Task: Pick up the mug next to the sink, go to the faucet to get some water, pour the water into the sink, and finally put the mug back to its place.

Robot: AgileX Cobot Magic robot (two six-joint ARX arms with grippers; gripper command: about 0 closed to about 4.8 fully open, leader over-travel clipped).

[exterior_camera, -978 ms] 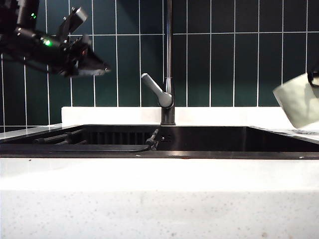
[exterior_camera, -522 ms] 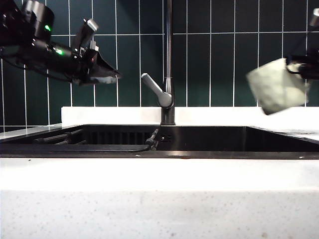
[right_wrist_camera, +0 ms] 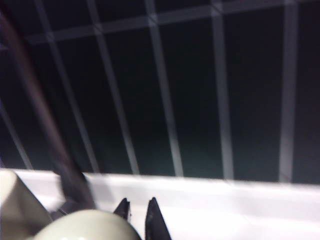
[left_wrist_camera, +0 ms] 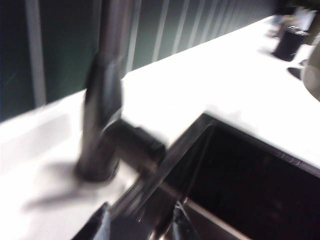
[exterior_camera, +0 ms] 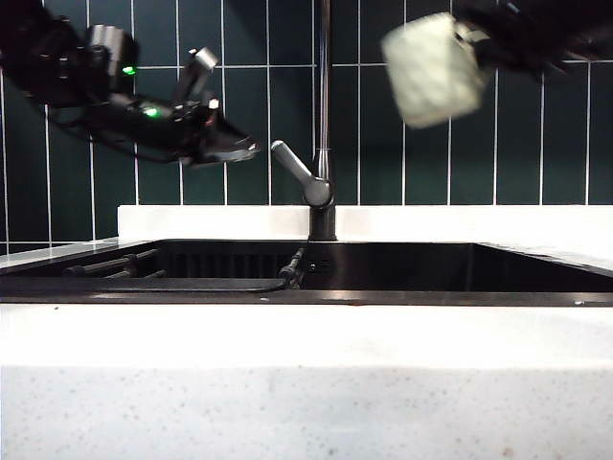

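Since a moment ago the right gripper [exterior_camera: 479, 43], fingers clamped on the mug [exterior_camera: 431, 69], has swung it up and left toward the faucet [exterior_camera: 324, 125], while the left gripper [exterior_camera: 239, 149], fingers apart, nears the lever for filling.

Dark green glossy wall tiles [exterior_camera: 450, 134] with pale grout rise behind the white speckled stone surface [exterior_camera: 306, 383]; a small black container [left_wrist_camera: 291, 41] stands on it.
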